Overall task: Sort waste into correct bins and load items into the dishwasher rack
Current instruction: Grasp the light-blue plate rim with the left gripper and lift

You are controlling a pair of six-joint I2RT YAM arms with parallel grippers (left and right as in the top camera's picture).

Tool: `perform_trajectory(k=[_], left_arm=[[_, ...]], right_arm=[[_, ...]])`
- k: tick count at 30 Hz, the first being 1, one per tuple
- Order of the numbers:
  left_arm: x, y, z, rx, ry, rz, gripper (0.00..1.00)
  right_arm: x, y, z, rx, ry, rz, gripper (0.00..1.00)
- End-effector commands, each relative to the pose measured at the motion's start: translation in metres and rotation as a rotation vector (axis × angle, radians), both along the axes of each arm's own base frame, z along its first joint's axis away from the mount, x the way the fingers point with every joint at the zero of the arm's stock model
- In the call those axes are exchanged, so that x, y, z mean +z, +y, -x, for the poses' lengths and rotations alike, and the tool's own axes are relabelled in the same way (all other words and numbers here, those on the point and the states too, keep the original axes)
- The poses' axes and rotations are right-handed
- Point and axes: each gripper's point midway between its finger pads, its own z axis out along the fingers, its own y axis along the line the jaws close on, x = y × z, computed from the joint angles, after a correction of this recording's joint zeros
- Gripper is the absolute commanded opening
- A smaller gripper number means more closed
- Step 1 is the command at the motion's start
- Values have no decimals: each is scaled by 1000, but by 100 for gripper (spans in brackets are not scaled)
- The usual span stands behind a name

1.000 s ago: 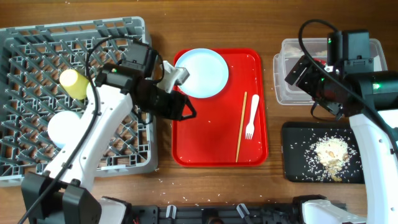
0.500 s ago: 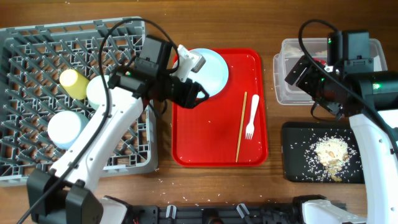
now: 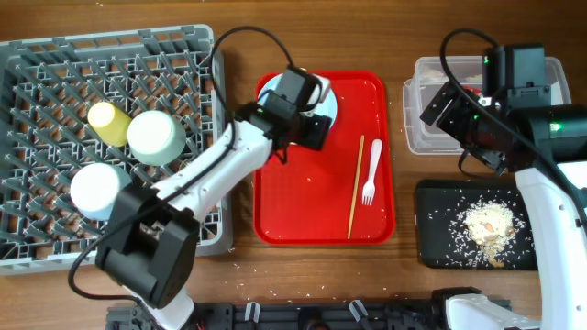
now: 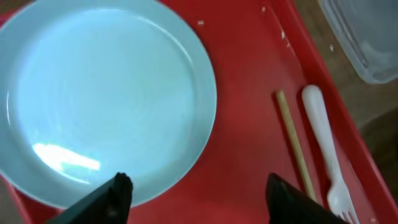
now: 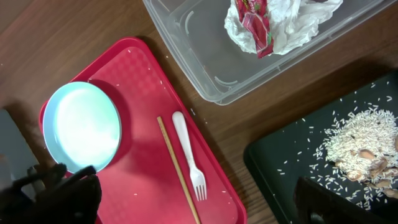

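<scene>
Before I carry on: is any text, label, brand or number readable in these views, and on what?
None can be read.
Red snack wrapper in the clear tub: printed, but too blurred to read.
Plate, fork, red tray, rack: no markings show.

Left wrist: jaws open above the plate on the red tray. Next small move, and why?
Probably lower the left gripper onto the near rim of the pale blue plate and close. Its jaws stand open, one finger over the plate, the other over the red tray, so the rim lies between them; the plate looks empty and the dishwasher rack has free pegs.
</scene>
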Motion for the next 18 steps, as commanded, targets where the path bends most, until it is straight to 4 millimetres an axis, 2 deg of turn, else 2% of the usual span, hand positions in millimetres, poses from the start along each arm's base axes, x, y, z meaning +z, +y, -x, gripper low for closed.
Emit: perform_trajectory(k=[1,2,5,10,14,18], left_arm=[[-10,-14,-13,19,-54,-11,82],[-13,-19,-15,13,-62,-5,87],[-32,-26,-20,0,-62,-12,92],[-64,-25,-18,-45,-32,-67,92],[-81,-24,-16,-46,-3,-87,91],[-85,-25,-13,-52,5,-92,82]], right_arm=[[-1,-4,-2,-1,5,21,100],[-1,-4,-2,-1,5,21,100],[-1,-4,-2,-1,5,21,100],[-1,-4,-2,-1,5,21,99],[-1,-4,-2,-1,5,21,100],[-1,-4,-2,-1,5,21,100]])
